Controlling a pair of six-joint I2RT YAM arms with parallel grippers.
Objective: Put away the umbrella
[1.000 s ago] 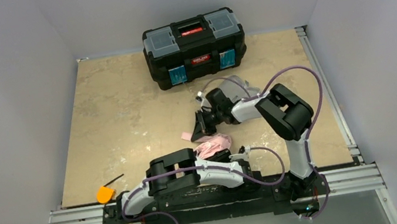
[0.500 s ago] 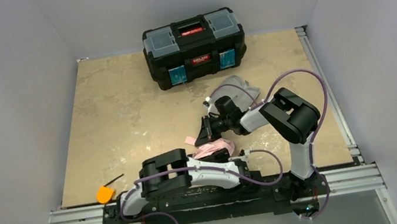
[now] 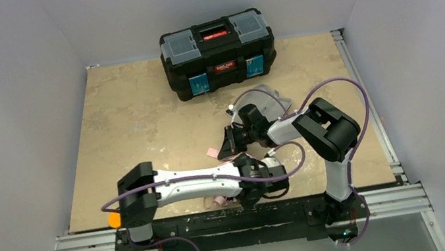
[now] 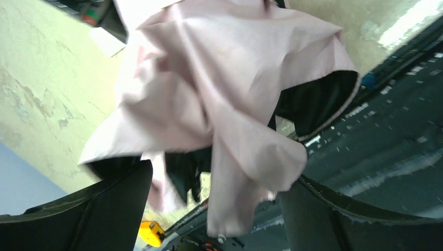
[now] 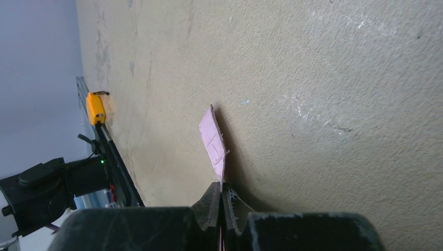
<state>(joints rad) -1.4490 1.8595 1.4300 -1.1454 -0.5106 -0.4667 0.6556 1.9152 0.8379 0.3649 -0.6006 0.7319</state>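
Note:
The umbrella [image 4: 219, 78] is a crumpled mass of pale pink fabric with dark inner folds, filling the left wrist view. My left gripper [image 4: 217, 180] is open, its black fingers [image 4: 104, 209] wide apart, and a fold of fabric hangs loosely between them. From above, only a pink bit of the umbrella [image 3: 219, 200] shows under the left gripper [image 3: 251, 181] near the front rail. My right gripper [image 5: 222, 191] is shut on the umbrella's flat pink strap [image 5: 213, 141], which stands on edge against the tabletop. In the top view the strap's end [image 3: 212, 151] pokes out left of the right gripper [image 3: 229, 143].
A black toolbox [image 3: 217, 51] stands shut at the back of the table. A grey case [image 3: 263, 95] lies behind the right arm. A yellow tape measure [image 3: 114, 219] sits at the front left corner by the rail [image 3: 91, 242], partly hidden by the left arm's elbow.
My left gripper opened and let the pink fabric slacken. The left arm stretched out, its elbow swinging left, and the umbrella bundle shifted toward the front rail. The right gripper stayed shut on the strap.

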